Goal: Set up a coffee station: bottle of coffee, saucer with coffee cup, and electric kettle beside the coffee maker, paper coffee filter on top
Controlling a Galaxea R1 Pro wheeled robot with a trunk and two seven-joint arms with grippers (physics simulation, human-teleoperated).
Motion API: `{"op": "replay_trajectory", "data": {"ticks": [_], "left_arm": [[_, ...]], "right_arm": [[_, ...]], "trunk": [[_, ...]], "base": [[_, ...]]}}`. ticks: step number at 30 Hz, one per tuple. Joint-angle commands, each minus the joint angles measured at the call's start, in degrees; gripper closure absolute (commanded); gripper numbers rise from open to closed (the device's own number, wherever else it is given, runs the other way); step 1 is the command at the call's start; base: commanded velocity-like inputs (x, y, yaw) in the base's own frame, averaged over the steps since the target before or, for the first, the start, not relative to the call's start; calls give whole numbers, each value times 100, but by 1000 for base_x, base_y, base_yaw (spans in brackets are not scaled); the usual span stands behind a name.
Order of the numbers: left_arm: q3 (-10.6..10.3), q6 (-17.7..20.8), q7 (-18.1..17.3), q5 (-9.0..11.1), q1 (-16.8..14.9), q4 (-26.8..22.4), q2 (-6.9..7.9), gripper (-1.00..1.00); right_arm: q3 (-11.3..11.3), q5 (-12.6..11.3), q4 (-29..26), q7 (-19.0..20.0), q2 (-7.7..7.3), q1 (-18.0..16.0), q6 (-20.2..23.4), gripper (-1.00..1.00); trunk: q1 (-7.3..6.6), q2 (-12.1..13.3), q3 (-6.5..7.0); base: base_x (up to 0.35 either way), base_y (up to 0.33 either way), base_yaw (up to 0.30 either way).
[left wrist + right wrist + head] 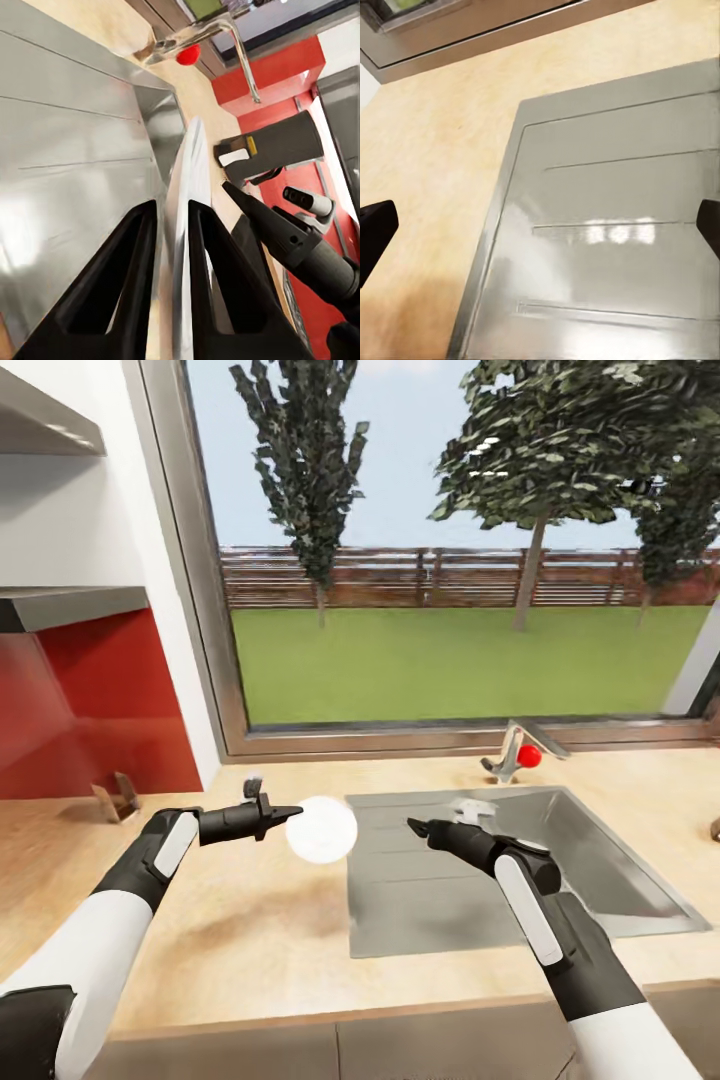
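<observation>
- The wooden table [250, 950] runs under a large window [440, 560], and a steel sink [640, 900] with a ribbed draining board [615, 225] is set into it.
- The near edge of the table lies just in front of the robot; in the head view, the bare wood to the left of the sink is wide and free.
- At the back of the sink, against the window frame, stands a faucet [512, 752] with a red knob [529, 756].
- At far left there are a red wall panel [100, 700] and grey shelves [70, 605], and a small dark holder [115, 798] stands on the table near the panel.
- The left gripper [288, 815] holds a white saucer [321, 829] by its rim; the jaws are clenched on it. In the left wrist view the saucer is seen edge-on, as a thin pale blade between the two black fingers [124, 292].
- The saucer hangs in the air above the table, just beside the left edge of the draining board, and it does not touch the surface.
- The right gripper [418, 826] is over the draining board, close to the saucer but apart from it. Its jaws are released: the fingertips [375, 232] stand wide apart in the right wrist view, with nothing between them.
</observation>
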Motion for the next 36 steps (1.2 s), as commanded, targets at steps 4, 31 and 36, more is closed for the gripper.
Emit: {"op": "replay_trajectory", "data": {"ticks": [4,31,36], "left_arm": [[13,3,-26,-30,-5,1,-4,100],[13,-8,-26,-31,35,4,-7,100],[13,-10,-26,-31,39,4,-5,100]], "right_arm": [[7,-3,-2,-2,-4,-6,19,-100],[8,392,-2,-3,-4,-6,-166,-100],[7,397,-2,-2,-4,-6,-183,-100]], "trunk": [[4,-14,-13],[4,-14,-13],[4,-14,-13]], "base": [[-2,-273,-266],[-65,-269,-266],[-138,-263,-266]]}}
